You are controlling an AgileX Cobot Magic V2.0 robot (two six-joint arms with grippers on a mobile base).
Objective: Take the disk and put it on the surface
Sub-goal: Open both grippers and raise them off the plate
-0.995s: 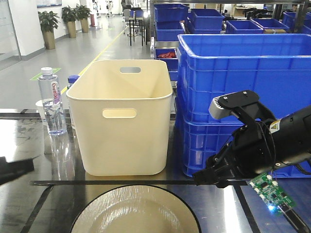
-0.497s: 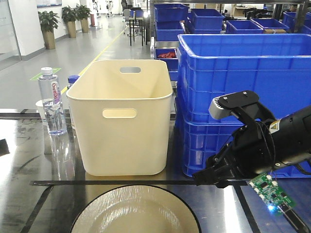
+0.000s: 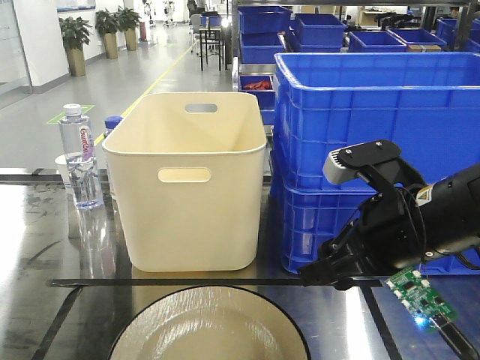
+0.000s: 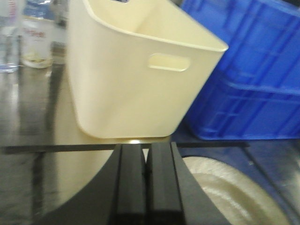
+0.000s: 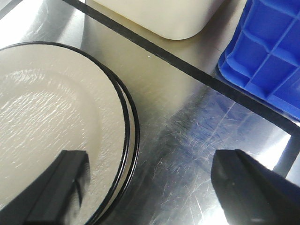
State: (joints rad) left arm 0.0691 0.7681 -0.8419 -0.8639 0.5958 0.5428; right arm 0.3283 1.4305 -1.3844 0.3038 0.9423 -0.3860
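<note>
Disk (image 3: 208, 324) (cream plate, black rim) flat on the tabletop (image 3: 45, 247) at the near edge of the front view, in front of the cream bin (image 3: 187, 180); not gripped by either tool. In the right wrist view, a second black rim visible just under the first (image 5: 133, 140); whether a second plate or a reflection, cannot tell. Right tool (image 5: 154, 187) wide open, one finger over the disk's surface, the other over bare tabletop beside it; contact with the disk not discernible. Right arm (image 3: 390, 232) low at the right, in front of the stacked blue crates (image 3: 375, 112). Left tool (image 4: 146, 183) closed, fingers pressed together with nothing between them, aimed at the bin's base; disk edge (image 4: 234, 192) to its right. Black line strip (image 3: 180, 283) across the tabletop between bin and disk. Water bottle (image 3: 80, 157) upright left of the bin.
</note>
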